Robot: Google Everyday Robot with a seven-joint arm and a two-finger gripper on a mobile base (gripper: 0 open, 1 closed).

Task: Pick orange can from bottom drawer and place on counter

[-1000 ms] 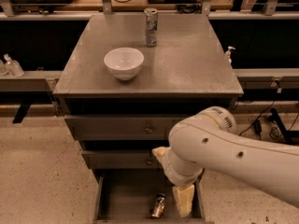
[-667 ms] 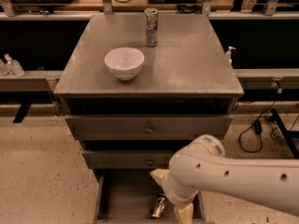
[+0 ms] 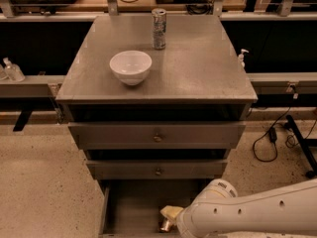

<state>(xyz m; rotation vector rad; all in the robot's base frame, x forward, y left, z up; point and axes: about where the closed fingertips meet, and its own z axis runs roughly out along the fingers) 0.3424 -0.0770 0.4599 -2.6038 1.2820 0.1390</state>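
Observation:
The bottom drawer [image 3: 130, 206] is pulled open and its dark floor shows. The orange can [image 3: 165, 226] sits in it near the front, at the lower edge of the view, partly hidden. My gripper [image 3: 171, 214] reaches down into the drawer from the right and sits right at the can's top; only a cream-coloured part of it shows past my white arm [image 3: 247, 214]. I cannot tell whether it touches the can. The counter [image 3: 203, 71] is the grey cabinet top above.
A white bowl [image 3: 131, 66] and a tall slim silver can [image 3: 158, 29] stand on the counter. The two upper drawers [image 3: 157, 135] are shut. A rail with a bottle [image 3: 12, 71] runs at the left, and cables [image 3: 270, 140] lie on the floor at the right.
My arm has sunk lower and drawn toward the bottom right of the view. The gripper has come down closer onto the orange can in the open drawer.

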